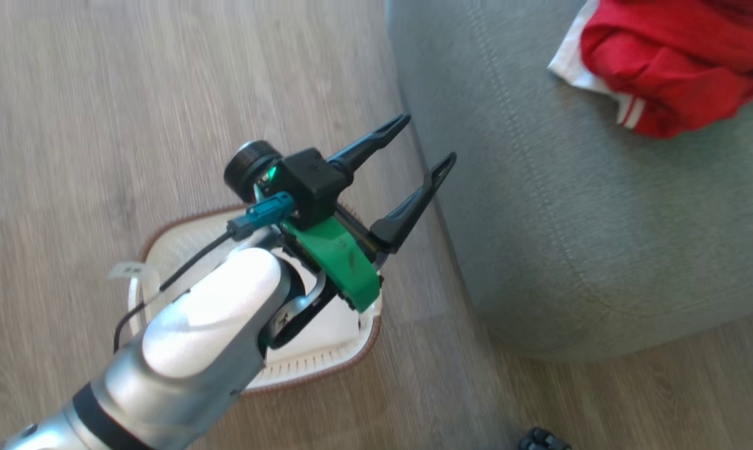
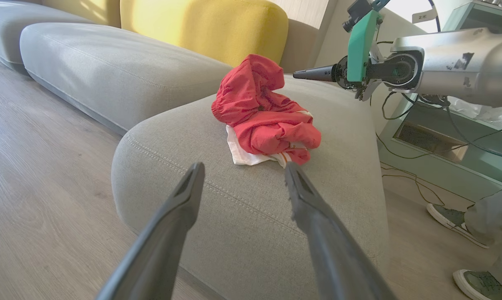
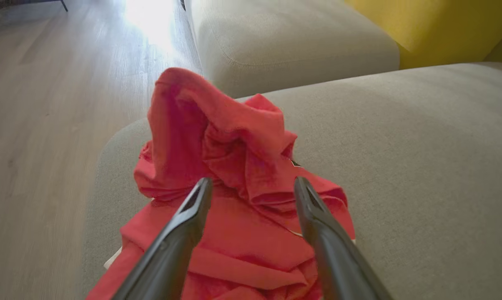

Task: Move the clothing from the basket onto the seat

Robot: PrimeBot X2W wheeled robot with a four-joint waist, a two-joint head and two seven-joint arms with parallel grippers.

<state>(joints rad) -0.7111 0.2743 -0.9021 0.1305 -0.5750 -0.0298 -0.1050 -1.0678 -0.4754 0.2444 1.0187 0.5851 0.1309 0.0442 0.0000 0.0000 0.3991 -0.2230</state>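
The red clothing (image 1: pixel 670 62) with white trim lies in a crumpled heap on the grey-green seat (image 1: pixel 570 219), at the head view's top right. My right gripper (image 3: pixel 253 182) hangs just above the heap (image 3: pixel 234 233), its fingers open on either side of a raised fold. In the left wrist view the right gripper (image 2: pixel 313 74) hovers over the far side of the clothing (image 2: pixel 263 116). My left gripper (image 1: pixel 429 139) is open with nothing in it, held above the floor beside the seat's rounded edge. The cream basket (image 1: pixel 164 237) with a brown rim sits on the floor under my left forearm, which hides much of it.
Yellow back cushions (image 2: pixel 205 29) and a second grey cushion (image 2: pixel 109 66) lie beyond the seat. A teal cabinet (image 2: pixel 443 137) with loose cables stands past the seat's far end. A person's shoes (image 2: pixel 447 216) are on the wooden floor there.
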